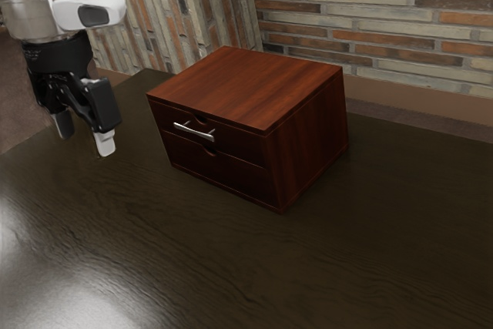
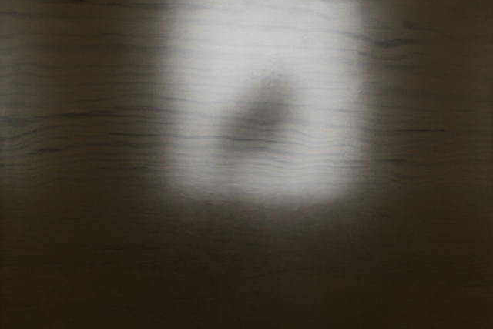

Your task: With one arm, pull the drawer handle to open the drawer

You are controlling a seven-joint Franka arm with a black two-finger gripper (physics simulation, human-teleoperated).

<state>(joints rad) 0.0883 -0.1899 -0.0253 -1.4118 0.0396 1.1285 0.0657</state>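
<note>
Gripper [image 1: 83, 133] hangs released and empty over the table [image 1: 231, 267], well apart from the cabinet [image 1: 254, 82] toward the exterior view's right, where the shut-looking top drawer [image 1: 235, 144] carries a thin metal handle [image 1: 194, 131], probably rigid and slick, best pinched mid-bar for a straight, light pull.

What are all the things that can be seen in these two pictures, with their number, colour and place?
cabinet: one, red-brown wood, standing on the table.
drawers: two, red-brown, one above the other in the cabinet's front, both look shut.
handle: one, silver bar, on the upper drawer.
table: one, dark brown wood, under everything; the wrist view shows a pale glare on it.
brick wall: one, grey and reddish, behind the table.
arm: one, white and black, exterior view's upper left.
gripper: one, black, pale fingertips, open, above the table, apart from the cabinet.
</note>
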